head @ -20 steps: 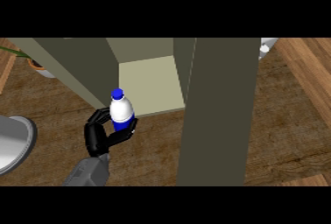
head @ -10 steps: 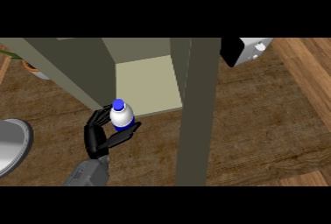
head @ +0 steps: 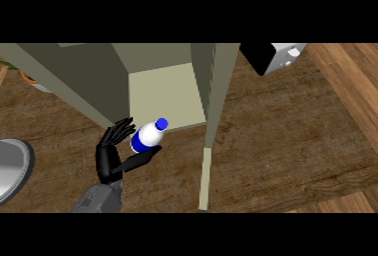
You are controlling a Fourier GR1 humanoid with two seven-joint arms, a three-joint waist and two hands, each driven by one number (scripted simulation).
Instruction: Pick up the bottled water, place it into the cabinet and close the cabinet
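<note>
Left hand (head: 118, 152) held bottle (head: 147, 136) w/ thumb under, at cabinet (head: 166, 97) mouth; should've stayed upright, clear of door (head: 207, 170).

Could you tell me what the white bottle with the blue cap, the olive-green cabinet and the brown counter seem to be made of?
The white bottle with the blue cap, held in the left hand, looks like smooth plastic, with a blue label band. The olive-green cabinet appears to be matte painted board: flat colour, no grain. The brown counter looks like wood, with dark streaky grain, though it may be a laminate.

Blue-capped bottled water (head: 147, 135) before open cabinet (head: 166, 95).
</note>
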